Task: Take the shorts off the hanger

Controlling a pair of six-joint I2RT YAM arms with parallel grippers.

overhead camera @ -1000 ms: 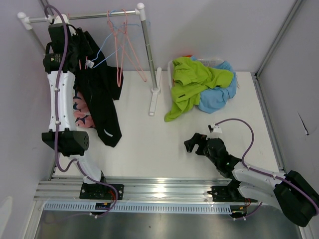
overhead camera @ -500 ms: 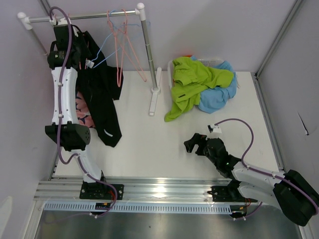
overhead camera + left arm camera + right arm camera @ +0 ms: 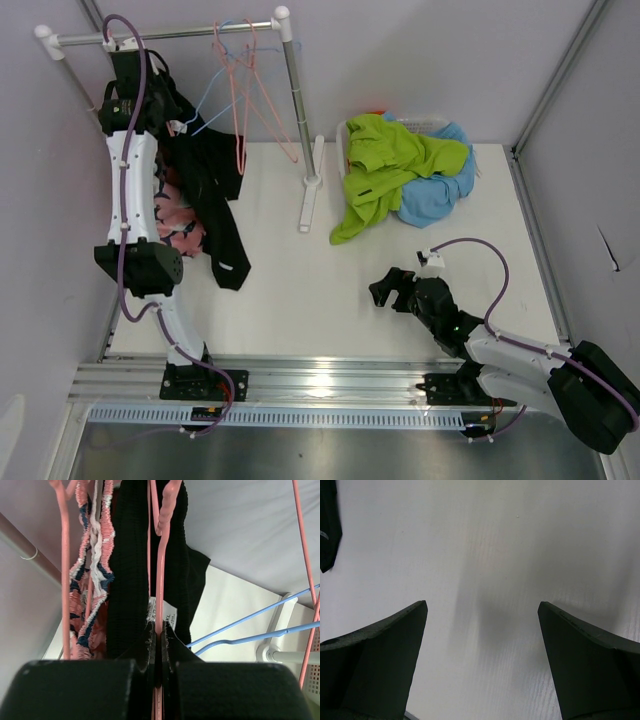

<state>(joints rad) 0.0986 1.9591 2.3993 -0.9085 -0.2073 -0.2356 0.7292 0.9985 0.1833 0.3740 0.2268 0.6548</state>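
Under the rail (image 3: 180,33), I'm seeing the L gripper (image 3: 159,630) sitting closer in than 1 s ago, clenched on the hanger (image 3: 160,585) wire. The black shorts (image 3: 218,205) are swinging w/ it, still hanging below the rail beside the pink pair (image 3: 92,555). R gripper (image 3: 386,290) is idling released, well off the rail. My read: pull-off is starting, not done.

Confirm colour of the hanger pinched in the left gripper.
Pink hanger, clearest in the left wrist view, where the left gripper closes on its wire.
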